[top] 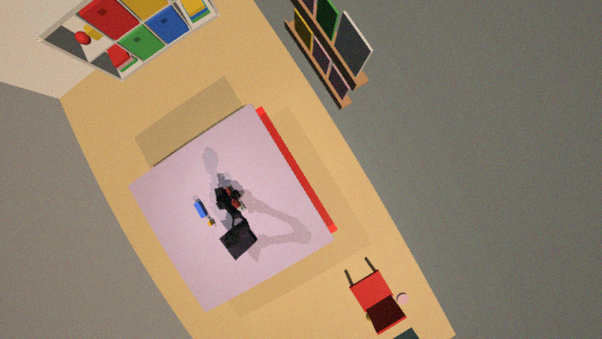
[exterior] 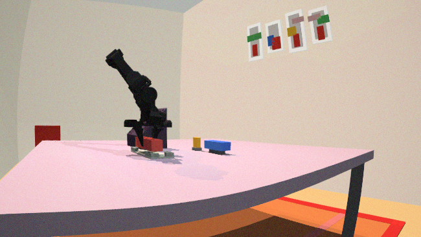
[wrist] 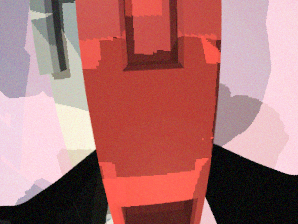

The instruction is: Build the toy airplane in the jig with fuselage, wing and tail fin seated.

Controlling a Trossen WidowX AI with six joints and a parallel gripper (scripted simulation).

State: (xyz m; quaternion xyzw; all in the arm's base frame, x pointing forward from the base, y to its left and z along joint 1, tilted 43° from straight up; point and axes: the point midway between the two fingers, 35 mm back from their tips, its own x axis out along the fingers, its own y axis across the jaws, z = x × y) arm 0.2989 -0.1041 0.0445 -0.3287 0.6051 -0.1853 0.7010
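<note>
Between the gripper's (top: 230, 198) (exterior: 149, 140) (wrist: 156, 165) two fingers we had the fuselage (top: 234, 202) (exterior: 150, 144) (wrist: 152, 110), red and long, gripped by its sides; our fingers pointed down at the table (top: 185, 259) (exterior: 97, 184) (wrist: 272, 30), with the arm (top: 232, 210) (exterior: 146, 95) rising above them. Directly below the gripper lay the jig (top: 243, 208) (exterior: 152, 155) (wrist: 75, 120), pale with grey-green blocks; the fuselage was over it, low and close, though we could not tell whether its underside touched the cradle. Wrist-side, we saw one socket, a dark-edged rectangular recess, ahead of our fingers in the fuselage's top, and another recess partly showing at the lower edge of the view, between the fingers; neither had a tab in it.

Off to one side of the gripper, apart from it, we had the wing (top: 200, 208) (exterior: 217, 145), blue, on a dark support; just beside the wing was the fin (top: 211, 222) (exterior: 196, 142), yellow, upright on a small dark support of its own; both stood on the table, away from the jig.
</note>
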